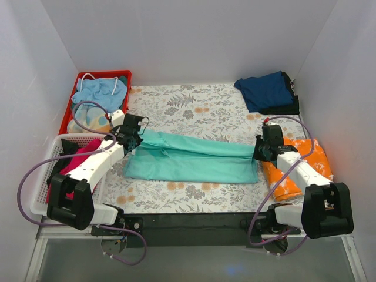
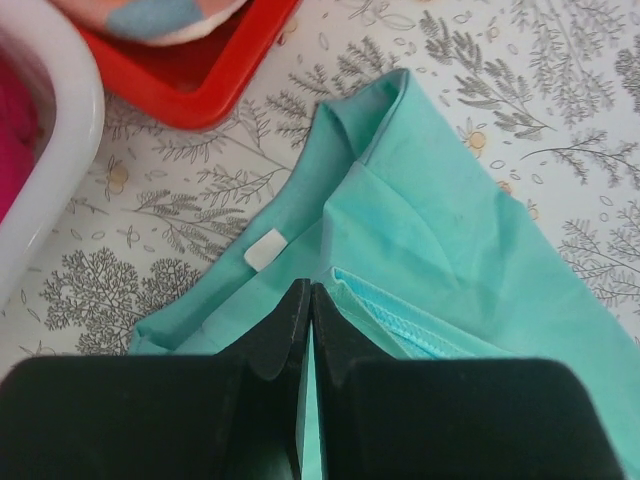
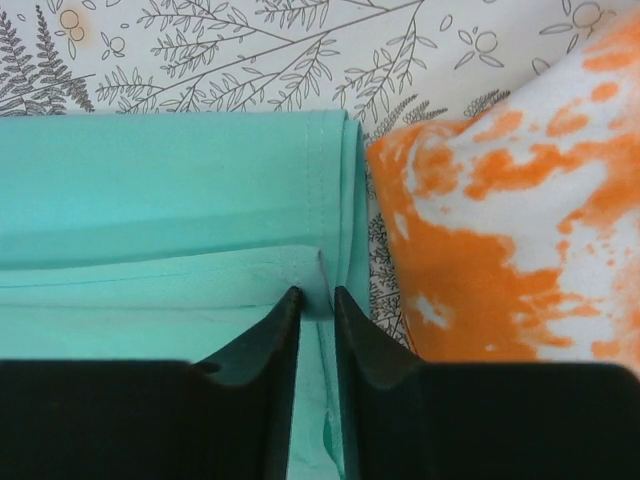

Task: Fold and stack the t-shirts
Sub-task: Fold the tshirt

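Smooth teal t-shirt (image 1: 194,161) folded long, creased; mottled orange-white t-shirt (image 1: 320,158) folded beside.

Seen from above, the left gripper (image 1: 135,137) and right gripper (image 1: 262,151) cover both ends of the teal shirt (image 1: 194,160), and the right arm (image 1: 298,173) hides part of the orange-and-white shirt (image 1: 314,153). In the right wrist view that shirt runs off the right edge. Whether the jaws there grip the teal fold between them (a narrow gap shows) cannot be told. The left wrist view cuts off the white basket (image 2: 62,130) and the red tray (image 2: 205,85).
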### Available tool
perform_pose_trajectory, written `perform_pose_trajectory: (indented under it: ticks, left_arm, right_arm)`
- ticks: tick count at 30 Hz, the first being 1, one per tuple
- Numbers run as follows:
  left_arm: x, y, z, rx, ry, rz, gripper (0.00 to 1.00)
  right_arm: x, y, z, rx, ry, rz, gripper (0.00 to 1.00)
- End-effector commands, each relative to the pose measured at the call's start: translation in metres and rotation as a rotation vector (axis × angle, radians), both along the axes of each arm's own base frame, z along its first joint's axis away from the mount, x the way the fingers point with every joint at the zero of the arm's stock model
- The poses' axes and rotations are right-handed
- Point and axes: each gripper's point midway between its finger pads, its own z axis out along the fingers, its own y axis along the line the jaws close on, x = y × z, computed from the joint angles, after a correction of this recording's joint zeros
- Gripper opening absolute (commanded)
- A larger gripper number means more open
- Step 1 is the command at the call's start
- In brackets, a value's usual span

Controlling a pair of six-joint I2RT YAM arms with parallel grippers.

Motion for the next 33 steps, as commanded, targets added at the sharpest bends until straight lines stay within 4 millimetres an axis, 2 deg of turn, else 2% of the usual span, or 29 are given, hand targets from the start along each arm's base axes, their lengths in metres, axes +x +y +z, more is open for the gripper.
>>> perform_pose_trajectory:
  ticks: [1, 2, 3, 4, 7, 11, 14, 17, 18, 19, 21, 23, 24, 26, 28, 29, 32, 33]
  left_arm:
    - [-0.023, 0.009, -0.004, -0.04, -0.009, 0.11, 0.02]
    - [-0.026, 0.01, -0.005, -0.057, -0.019, 0.132, 0.06]
    - [-0.031, 0.012, -0.01, -0.057, -0.012, 0.143, 0.08]
    - [-0.033, 0.011, -0.005, -0.073, -0.034, 0.144, 0.13]
    - [-0.037, 0.009, 0.002, -0.095, -0.06, 0.133, 0.16]
    - [-0.039, 0.008, 0.009, -0.107, -0.086, 0.127, 0.22]
    - [-0.038, 0.004, 0.014, -0.123, -0.102, 0.105, 0.23]
    - [-0.03, -0.004, 0.02, -0.139, -0.123, 0.056, 0.23]
    - [-0.027, -0.006, 0.019, -0.139, -0.118, 0.051, 0.23]
    - [-0.026, -0.008, 0.018, -0.136, -0.112, 0.038, 0.23]
    - [-0.023, -0.012, 0.017, -0.137, -0.098, 0.024, 0.23]
    - [-0.023, -0.014, 0.012, -0.13, -0.08, 0.014, 0.23]
    - [-0.022, -0.015, 0.012, -0.131, -0.081, 0.011, 0.23]
    - [-0.022, -0.015, 0.009, -0.122, -0.071, 0.009, 0.23]
    - [-0.022, -0.013, 0.009, -0.113, -0.07, 0.014, 0.23]
    - [-0.022, -0.013, 0.009, -0.113, -0.07, 0.014, 0.23]
    - [-0.02, -0.016, 0.007, -0.12, -0.066, 0.006, 0.23]
    - [-0.019, -0.017, 0.006, -0.123, -0.063, 0.003, 0.23]
  right_arm:
    - [-0.014, 0.001, 0.009, 0.002, -0.017, 0.001, 0.33]
    - [-0.018, 0.001, 0.009, 0.003, -0.017, 0.001, 0.36]
    - [-0.019, 0.002, 0.017, 0.011, -0.046, 0.001, 0.37]
    - [-0.022, 0.004, 0.019, 0.018, -0.054, 0.005, 0.38]
    - [-0.023, 0.007, 0.033, 0.044, -0.103, -0.001, 0.38]
    - [-0.006, 0.011, 0.051, 0.063, -0.164, -0.006, 0.37]
    - [0.014, 0.015, 0.06, 0.061, -0.186, -0.001, 0.37]
    - [0.035, 0.023, 0.056, 0.065, -0.16, 0.017, 0.36]
    - [0.041, 0.025, 0.045, 0.064, -0.127, 0.027, 0.35]
    - [0.051, 0.029, 0.049, 0.072, -0.145, 0.034, 0.34]
    - [0.059, 0.031, 0.038, 0.066, -0.12, 0.036, 0.32]
    - [0.069, 0.036, 0.037, 0.072, -0.132, 0.047, 0.31]
    - [0.07, 0.037, 0.029, 0.073, -0.106, 0.052, 0.31]
    - [0.067, 0.04, 0.02, 0.079, -0.073, 0.062, 0.3]
    - [0.056, 0.045, 0.009, 0.093, -0.036, 0.073, 0.29]
    - [0.042, 0.045, -0.003, 0.093, -0.001, 0.074, 0.29]
    - [0.019, 0.047, -0.01, 0.103, 0.016, 0.08, 0.29]
    - [0.006, 0.047, -0.016, 0.109, 0.03, 0.086, 0.28]
